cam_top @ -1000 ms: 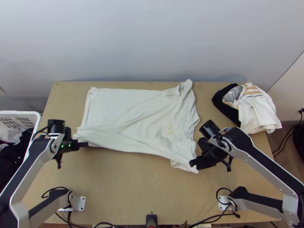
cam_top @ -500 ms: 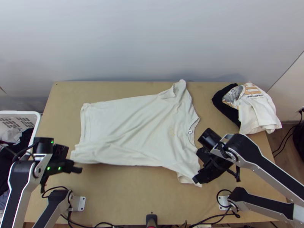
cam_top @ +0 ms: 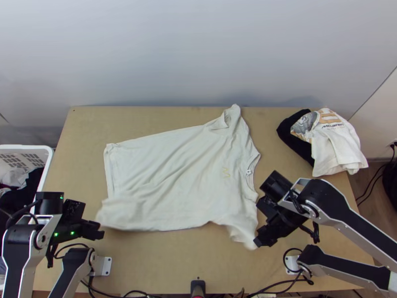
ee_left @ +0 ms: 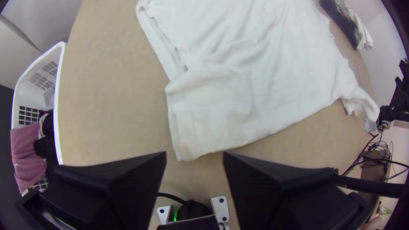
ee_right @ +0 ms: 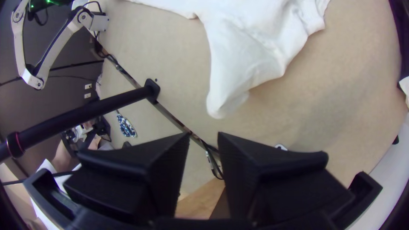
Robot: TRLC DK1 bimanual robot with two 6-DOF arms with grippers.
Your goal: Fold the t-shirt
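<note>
Top view: t-shirt (cam_top: 178,174) spread w/ creases on counter (cam_top: 173,263), near hem corner (cam_top: 111,216) by L gripper (ee_left: 194,154), near sleeve (cam_top: 242,234) by R gripper (ee_right: 204,135); both grippers' jaws spread, nothing pinched. Step = prob. flattening ahead of 1st fold. Next: leave near edge, move grippers to shirt's far-side corners.

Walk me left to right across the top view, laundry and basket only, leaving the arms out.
White basket with clothes inside → off-white t-shirt, spread but wrinkled → black-and-white clothes pile.
</note>
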